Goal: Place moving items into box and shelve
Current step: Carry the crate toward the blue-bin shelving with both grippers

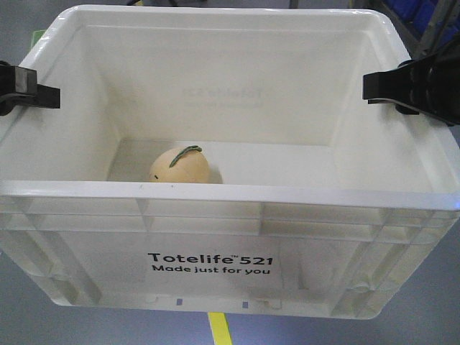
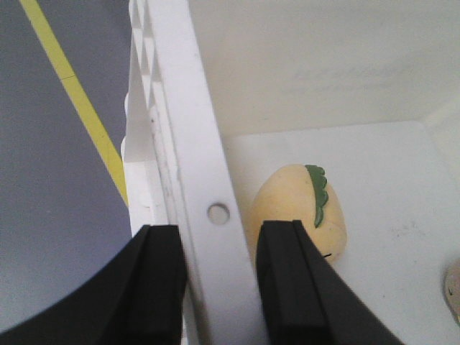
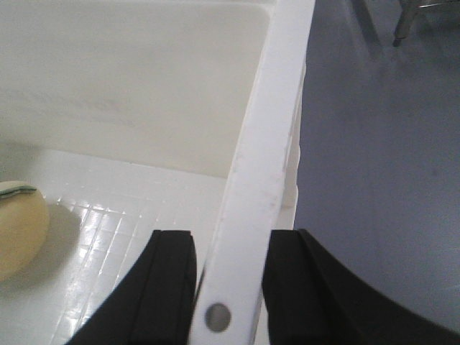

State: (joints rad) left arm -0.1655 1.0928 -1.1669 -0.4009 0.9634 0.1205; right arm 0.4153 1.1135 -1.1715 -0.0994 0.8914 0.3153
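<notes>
A white plastic box marked "Totelife 521" fills the front view, with floor showing under it. Inside lies a pale yellow egg-shaped toy with a green leaf, near the left of the box floor. My left gripper is shut on the box's left rim, one finger outside the wall and one inside, just above the toy. My right gripper is shut on the right rim, straddling the wall. The toy's edge shows at the left of the right wrist view.
Grey floor lies around the box, with a yellow line below it, also seen in the left wrist view. Blue bins on a rack stand at the back right. Metal legs stand beyond the box. A beige edge of another item shows inside the box.
</notes>
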